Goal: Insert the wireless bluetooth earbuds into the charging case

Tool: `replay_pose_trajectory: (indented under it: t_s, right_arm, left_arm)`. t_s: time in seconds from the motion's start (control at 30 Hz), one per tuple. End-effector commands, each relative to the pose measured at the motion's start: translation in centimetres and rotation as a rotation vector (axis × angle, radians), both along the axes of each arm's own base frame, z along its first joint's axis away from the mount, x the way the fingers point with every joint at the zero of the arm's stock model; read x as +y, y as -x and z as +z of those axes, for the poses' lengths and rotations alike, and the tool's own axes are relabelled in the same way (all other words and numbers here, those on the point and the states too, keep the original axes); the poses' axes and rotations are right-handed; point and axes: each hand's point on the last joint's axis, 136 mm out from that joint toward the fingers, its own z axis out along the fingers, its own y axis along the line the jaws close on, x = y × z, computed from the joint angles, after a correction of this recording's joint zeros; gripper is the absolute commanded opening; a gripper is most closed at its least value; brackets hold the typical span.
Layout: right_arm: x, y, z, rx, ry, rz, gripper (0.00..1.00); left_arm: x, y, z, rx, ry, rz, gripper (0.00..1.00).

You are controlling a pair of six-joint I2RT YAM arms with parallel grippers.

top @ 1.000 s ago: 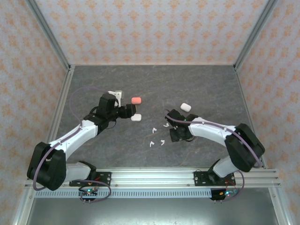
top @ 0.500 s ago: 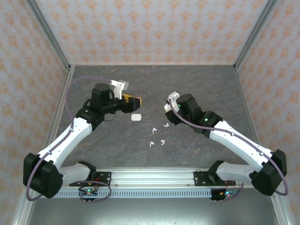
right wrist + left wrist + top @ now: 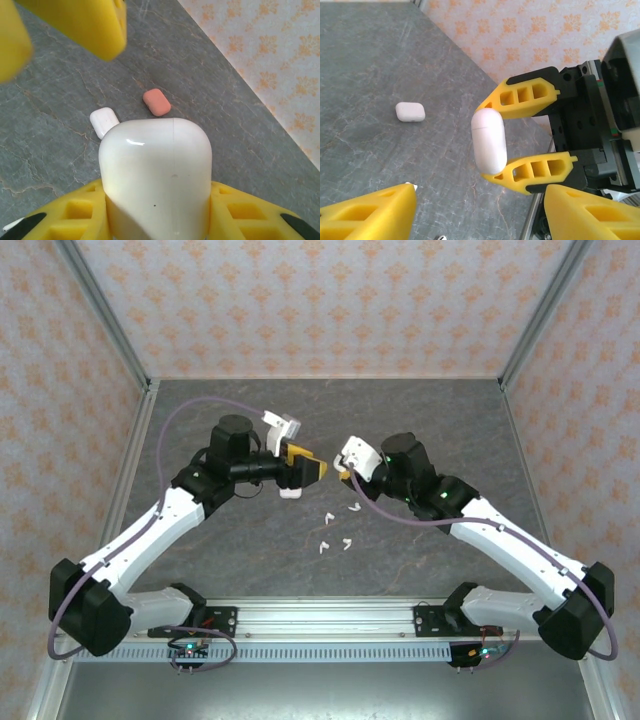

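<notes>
The right pincer (image 3: 488, 141) is clamped on a white charging case (image 3: 155, 170) and holds it in the air, facing the left pincer (image 3: 309, 469), and from here several things can go wrong. The case is smooth and rounded and sits only at the tips of the two yellow fingers (image 3: 530, 97), so a push from the other side can turn it or make it slip out and fall to the surface (image 3: 430, 420). Its lid looks closed, with only a thin seam line, so no bud can enter before it is opened. If the left pincer pulls at the wrong half, the case will probably rotate in the grip. The two pincers are also very near each other, and a small error in the approach can make them collide. The left pincer has its jaws apart and holds and touches nothing. The wireless bluetooth earbuds (image 3: 346, 543) lie loose on the surface, apart from both pincers. I count perhaps four, but they are too small to be sure. A second white case (image 3: 290, 492) and a pink case (image 3: 157, 102) rest there too.
</notes>
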Motion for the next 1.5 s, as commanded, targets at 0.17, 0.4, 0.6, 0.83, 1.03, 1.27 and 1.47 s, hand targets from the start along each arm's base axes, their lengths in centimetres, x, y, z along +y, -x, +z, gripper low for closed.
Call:
replay_pose_trajectory:
  t_s: [0.17,0.4,0.6,0.83,1.03,1.27,1.47]
  right_arm:
    - [1.1,-0.2,2.3,-0.068,-0.037,0.053,0.38]
    - [1.0,-0.1,2.3,-0.067,-0.036,0.056,0.38]
    - [1.2,0.0,2.1,-0.055,-0.043,0.062,0.39]
    - [1.2,0.0,2.1,-0.052,-0.045,0.058,0.39]
    - [1.0,0.1,2.2,-0.038,-0.052,0.047,0.47]
    - [0.5,0.9,3.1,0.008,-0.113,0.028,0.78]
    - [-0.4,2.1,5.0,0.115,-0.289,0.052,0.99]
  left_arm:
    - [-2.5,-0.4,1.2,0.008,0.071,-0.059,0.60]
    - [-3.6,-0.4,0.9,0.016,0.069,-0.083,0.55]
    - [-4.4,-0.4,0.1,0.041,0.066,-0.102,0.48]
    - [-4.4,-0.2,-0.1,0.036,0.050,-0.116,0.35]
    - [-4.2,0.0,-0.3,0.028,0.037,-0.117,0.25]
    - [-3.2,-0.1,0.4,-0.045,0.019,-0.071,0.21]
    - [-2.3,-0.1,0.8,-0.138,0.010,-0.023,0.18]
